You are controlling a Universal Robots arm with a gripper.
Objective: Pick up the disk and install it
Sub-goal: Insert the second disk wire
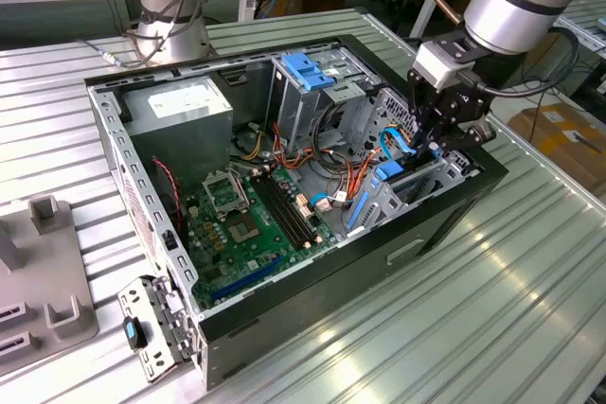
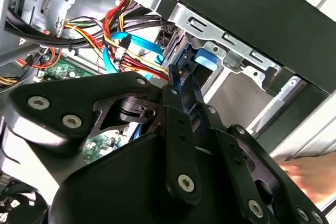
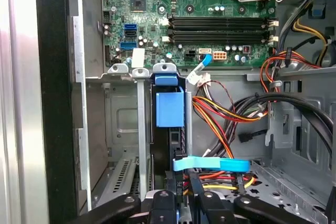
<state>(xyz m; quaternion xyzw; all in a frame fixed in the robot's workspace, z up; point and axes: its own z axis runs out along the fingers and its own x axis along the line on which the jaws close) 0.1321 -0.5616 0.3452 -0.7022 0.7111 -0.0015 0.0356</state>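
The disk (image 1: pixel 390 177) stands on edge in the drive bay at the open computer case's end toward the exterior view's right. Its blue carrier frame (image 3: pixel 169 107) sits between the bay's grey metal rails, and that frame (image 2: pixel 202 59) also shows in the second wrist view. My gripper (image 1: pixel 428 144) reaches down into the case right over it. In the first wrist view the gripper (image 3: pixel 182 195) has its black fingers (image 3: pixel 163 199) drawn in close on the disk's dark edge. In the second wrist view the gripper (image 2: pixel 178 77) meets the blue frame.
A flat blue cable (image 3: pixel 210 164) and red-orange wire bundles (image 3: pixel 226 114) run close beside the bay. The green motherboard (image 1: pixel 251 219), a tall grey cage with a blue latch (image 1: pixel 305 68) and the power supply (image 1: pixel 180 106) fill the case. A cardboard box (image 2: pixel 310 174) is outside the case wall.
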